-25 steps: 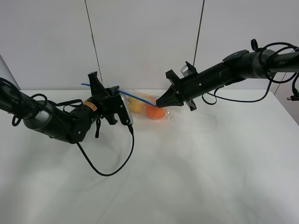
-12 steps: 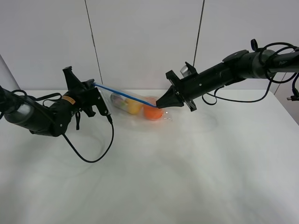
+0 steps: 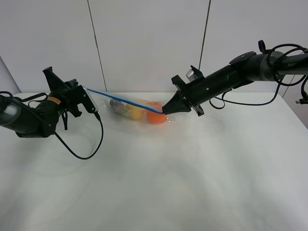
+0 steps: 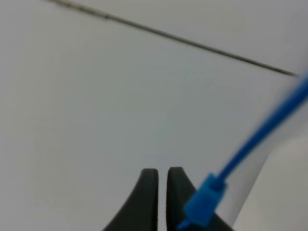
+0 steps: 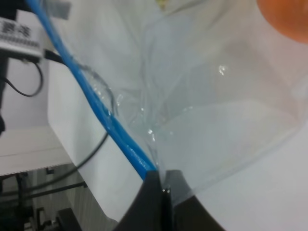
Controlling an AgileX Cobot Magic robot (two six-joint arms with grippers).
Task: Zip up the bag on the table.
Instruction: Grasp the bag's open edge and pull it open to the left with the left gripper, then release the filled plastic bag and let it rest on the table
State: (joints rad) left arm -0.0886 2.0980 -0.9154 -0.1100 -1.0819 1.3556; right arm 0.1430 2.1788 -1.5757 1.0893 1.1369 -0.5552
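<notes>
The clear bag hangs stretched between my two grippers just above the white table. Through it show an orange, a yellow pear and a dark eggplant. Its blue zipper strip runs taut along the upper edge. My left gripper is shut at the strip's left end. In the left wrist view the blue slider lies against one finger of the shut left gripper. My right gripper is shut on the bag's right corner, where the strip ends at the right gripper.
The left arm's black cable loops onto the table in front of that arm. A pale wall with two dark seams stands right behind the table's far edge. The right arm reaches in from the back right.
My left gripper has slid left along the blue strip from the bag's middle to its left end. The bag now lies stretched out. The right gripper has stayed put.
</notes>
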